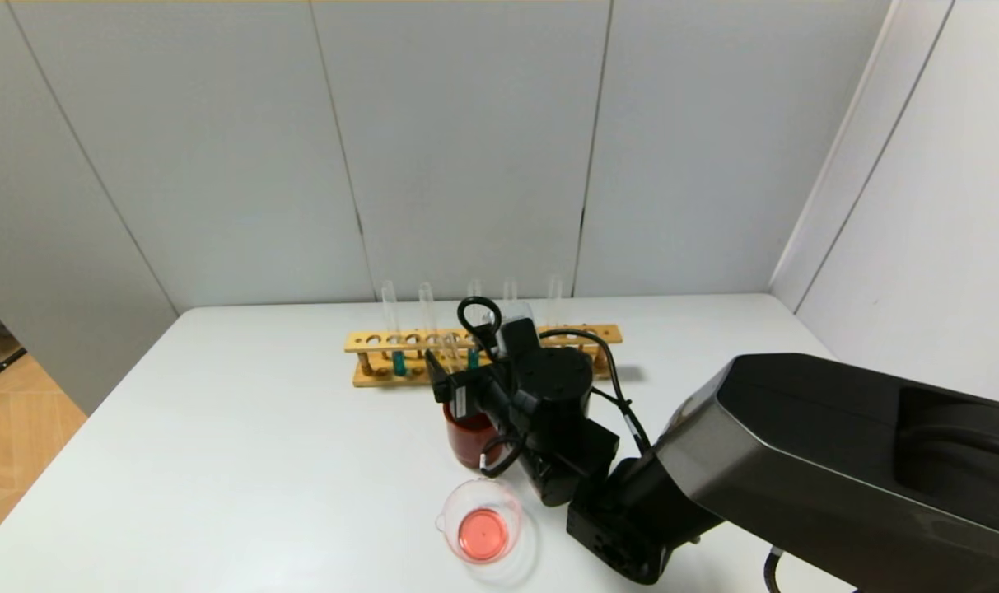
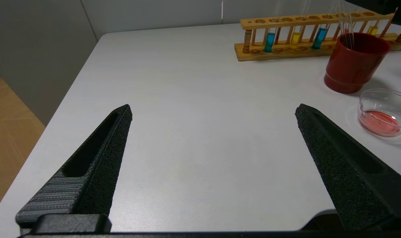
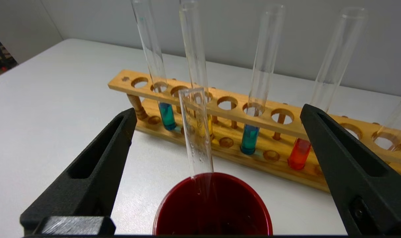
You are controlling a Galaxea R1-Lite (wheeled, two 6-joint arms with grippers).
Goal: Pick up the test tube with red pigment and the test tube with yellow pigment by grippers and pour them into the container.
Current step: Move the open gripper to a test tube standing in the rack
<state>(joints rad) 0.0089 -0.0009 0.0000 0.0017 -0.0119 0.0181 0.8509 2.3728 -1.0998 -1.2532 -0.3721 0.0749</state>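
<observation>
The test tube with red pigment (image 3: 299, 153) and the test tube with yellow pigment (image 3: 208, 127) stand in the wooden rack (image 3: 121, 84). My right gripper (image 3: 218, 110) is open and empty, just above the dark-red cup (image 3: 253, 193); in the head view the right gripper (image 1: 474, 379) is in front of the rack (image 1: 367, 340). An empty clear tube (image 3: 197, 132) leans in that cup, between the fingers without touching them. The container (image 1: 506, 498), a low glass beaker, holds a shallow pool of red liquid at the table's front. My left gripper (image 2: 213, 108) is open and empty over bare table to the left.
Two teal tubes (image 3: 167, 115) (image 3: 250, 140) stand in the rack beside the yellow one. A further tube (image 3: 395, 122) stands at the rack's right end. The red cup (image 1: 466, 441) is between rack and beaker. The left table edge (image 2: 71, 89) drops to a wooden floor.
</observation>
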